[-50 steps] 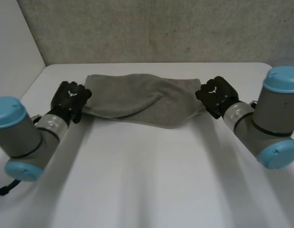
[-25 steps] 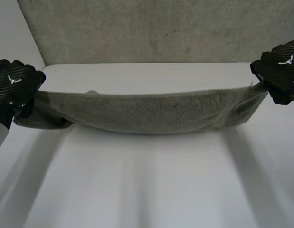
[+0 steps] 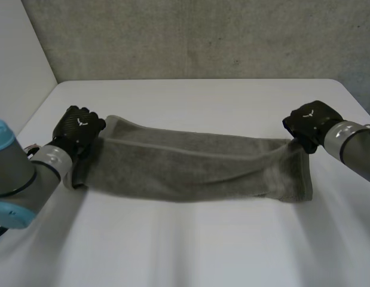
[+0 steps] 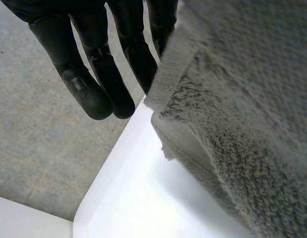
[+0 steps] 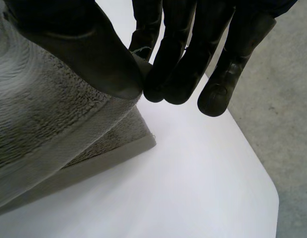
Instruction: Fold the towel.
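A grey towel (image 3: 190, 164) lies stretched out across the white table (image 3: 202, 245), doubled lengthwise into a long band. My left hand (image 3: 77, 128) is at its left end, low over the table, with its fingers (image 4: 96, 79) closed against the towel's hemmed edge (image 4: 227, 109). My right hand (image 3: 310, 122) holds the right end. There the thumb (image 5: 89, 54) pinches the upper layer of the towel (image 5: 39, 119) against the fingers, and the lower layer rests on the table beneath.
A grey concrete wall (image 3: 202, 36) rises behind the table's far edge. A pale wall (image 3: 17, 72) flanks the left side. Bare table lies in front of the towel. Grey floor (image 5: 292, 109) lies beyond the table's edge by the right hand.
Both hands have come down and inward from a high, wide hold. The towel, taut in the air half a second ago, now lies on the table.
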`<action>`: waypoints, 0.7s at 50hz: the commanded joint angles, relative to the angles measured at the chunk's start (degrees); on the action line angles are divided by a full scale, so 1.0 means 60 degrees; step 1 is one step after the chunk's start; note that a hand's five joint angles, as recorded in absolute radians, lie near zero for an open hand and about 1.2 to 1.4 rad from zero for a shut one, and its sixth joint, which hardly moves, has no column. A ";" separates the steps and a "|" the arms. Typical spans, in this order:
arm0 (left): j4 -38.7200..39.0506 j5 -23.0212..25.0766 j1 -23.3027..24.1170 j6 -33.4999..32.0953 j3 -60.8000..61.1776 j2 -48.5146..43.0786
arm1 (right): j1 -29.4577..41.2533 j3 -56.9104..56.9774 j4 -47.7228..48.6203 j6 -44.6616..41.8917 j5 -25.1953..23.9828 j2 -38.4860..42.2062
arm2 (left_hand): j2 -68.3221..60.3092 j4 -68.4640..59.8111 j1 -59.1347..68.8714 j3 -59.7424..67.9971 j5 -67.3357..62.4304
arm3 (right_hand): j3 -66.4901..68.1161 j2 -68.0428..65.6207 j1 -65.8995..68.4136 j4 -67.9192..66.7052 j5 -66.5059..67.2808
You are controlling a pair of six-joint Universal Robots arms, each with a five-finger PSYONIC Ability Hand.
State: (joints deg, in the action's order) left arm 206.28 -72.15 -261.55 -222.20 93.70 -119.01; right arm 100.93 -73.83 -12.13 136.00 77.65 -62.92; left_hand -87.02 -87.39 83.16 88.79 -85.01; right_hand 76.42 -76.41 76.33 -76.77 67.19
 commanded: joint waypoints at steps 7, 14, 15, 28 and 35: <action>0.0085 -0.1580 0.0905 0.0700 -0.5693 -0.0485 | 0.1078 0.5347 0.3033 0.0477 0.1957 0.1346 | 0.1171 0.1232 -0.0527 -0.1464 0.2502 | 0.0596 -0.0599 0.0612 -0.0538 0.0468; 0.1332 -0.2375 0.0847 0.4031 -0.6857 0.1026 | 0.1108 0.4002 0.6022 0.1722 0.2119 -0.0936 | 0.1171 0.1232 -0.0527 -0.1464 0.2502 | 0.0596 -0.0599 0.0612 -0.0538 0.0468; 0.1376 -0.2346 0.0832 0.4422 -0.6944 0.1069 | 0.1107 0.3999 0.6021 0.1723 0.2118 -0.0939 | 0.1171 0.1232 -0.0527 -0.1464 0.2502 | 0.0596 -0.0599 0.0612 -0.0538 0.0468; 0.0043 -0.1017 0.0174 0.3651 -0.3862 0.0718 | 0.1093 0.1362 0.3956 0.1737 0.0829 -0.0997 | 0.1171 0.1232 -0.0527 -0.1464 0.2502 | 0.0596 -0.0599 0.0612 -0.0538 0.0468; 0.1025 0.0350 0.0129 0.2962 -0.0953 0.0689 | 0.0757 -0.1050 0.3824 0.1474 -0.0005 -0.0939 | 0.1171 0.1232 -0.0527 -0.1464 0.2502 | 0.0596 -0.0599 0.0612 -0.0538 0.0468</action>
State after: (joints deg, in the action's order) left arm 207.47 -77.03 -260.30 -200.50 72.56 -114.66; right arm 107.41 -68.55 11.18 146.27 81.59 -68.96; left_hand -87.02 -87.39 83.16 88.87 -85.55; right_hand 76.80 -76.41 76.34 -76.77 67.19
